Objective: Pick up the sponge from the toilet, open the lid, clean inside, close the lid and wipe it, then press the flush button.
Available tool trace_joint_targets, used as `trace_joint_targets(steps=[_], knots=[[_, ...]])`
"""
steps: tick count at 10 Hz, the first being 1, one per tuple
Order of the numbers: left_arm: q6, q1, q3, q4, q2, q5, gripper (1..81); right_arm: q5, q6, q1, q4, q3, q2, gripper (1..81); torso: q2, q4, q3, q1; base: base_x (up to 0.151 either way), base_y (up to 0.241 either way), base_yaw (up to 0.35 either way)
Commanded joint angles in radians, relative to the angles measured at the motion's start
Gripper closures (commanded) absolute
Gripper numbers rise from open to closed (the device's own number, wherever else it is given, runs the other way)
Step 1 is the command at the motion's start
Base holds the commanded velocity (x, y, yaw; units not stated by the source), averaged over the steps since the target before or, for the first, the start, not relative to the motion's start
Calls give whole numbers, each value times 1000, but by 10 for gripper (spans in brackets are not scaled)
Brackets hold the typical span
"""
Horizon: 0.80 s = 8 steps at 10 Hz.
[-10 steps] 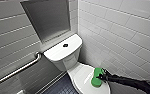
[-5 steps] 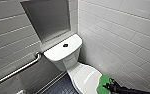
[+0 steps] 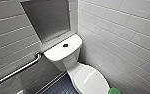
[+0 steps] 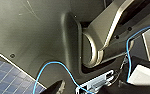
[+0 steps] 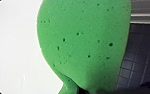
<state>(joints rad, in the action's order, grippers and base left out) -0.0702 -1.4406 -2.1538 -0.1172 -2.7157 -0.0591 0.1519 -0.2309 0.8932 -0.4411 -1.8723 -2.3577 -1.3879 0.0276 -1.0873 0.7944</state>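
Observation:
The white toilet [image 3: 73, 62] stands in the corner with its oval lid [image 3: 89, 80] down. The small dark flush button [image 3: 65, 45] sits in the middle of the flat tank top. A tip of the green sponge [image 3: 114, 91] shows at the lower edge of the head view, just right of the lid's front. In the right wrist view the sponge [image 5: 88, 42] looms large, half over the lid [image 5: 16, 50] and half over the floor, pinched at its narrow end by my right gripper [image 5: 82, 90]. My left gripper is open.
A metal grab bar [image 3: 18, 71] runs along the left tiled wall, and a framed metal panel hangs above the tank. The right tiled wall [image 3: 121, 37] is close beside the bowl. Dark small-tiled floor [image 3: 59, 86] lies left of the toilet.
My right arm has drawn the sponge off the lid toward the lower right. The arm has left the head view, and the lid lies fully bare.

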Motion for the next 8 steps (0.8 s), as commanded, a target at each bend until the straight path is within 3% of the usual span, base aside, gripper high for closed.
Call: trace_joint_targets(steps=[1, 4, 7, 8], knots=[[1, -17, 35, 2, 25, -87, 10, 24, -5, 157, 12, 58, 85, 811, 0, 0, 0, 0, 0, 0, 0], [-3, -13, 49, -2, 19, -80, 10, 24, -1, 273, 44, 147, 168, 811, 0, 0, 0, 0, 0, 0, 0], [-5, -8, 68, -5, 14, -80, 10, 15, 10, 168, 137, 526, 390, 811, 0, 0, 0, 0, 0, 0, 0], [-5, -8, 68, -4, 13, -79, 10, 3, 11, 105, 142, 583, 427, 811, -1, 0, 0, 0, 0, 0, 0]])
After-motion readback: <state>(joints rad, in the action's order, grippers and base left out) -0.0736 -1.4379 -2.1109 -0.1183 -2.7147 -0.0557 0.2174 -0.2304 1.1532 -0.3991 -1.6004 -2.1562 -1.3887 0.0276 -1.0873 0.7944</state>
